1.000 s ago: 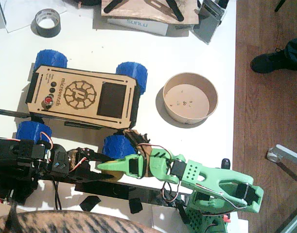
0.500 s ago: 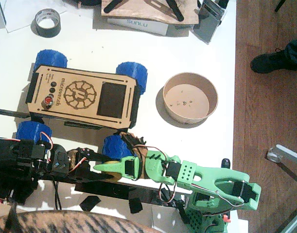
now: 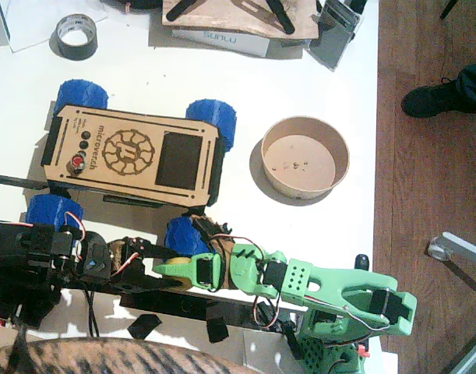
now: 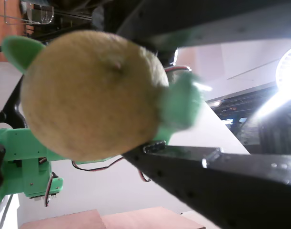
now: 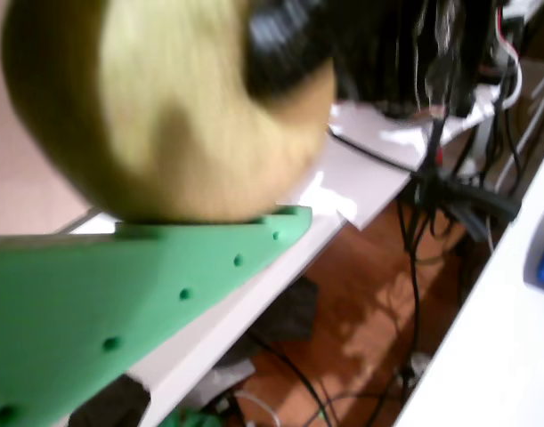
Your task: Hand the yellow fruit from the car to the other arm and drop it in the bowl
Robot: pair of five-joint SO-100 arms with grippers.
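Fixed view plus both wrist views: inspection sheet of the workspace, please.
Surface: white table, bare around the bowl.
Job's things: pale-yellow round fruit held between both grippers at the near edge; light-wood car with blue wheels with nothing on its deck; tan cardboard bowl holds only crumbs.
Clutter: grey tape roll, wooden board and white box at the far edge.
Grippers: black left gripper and green right gripper meet at the fruit; both touch it.
Cables: red and black wires exposed on both arms.
Surroundings: wood floor, a person's dark shoe to the right.
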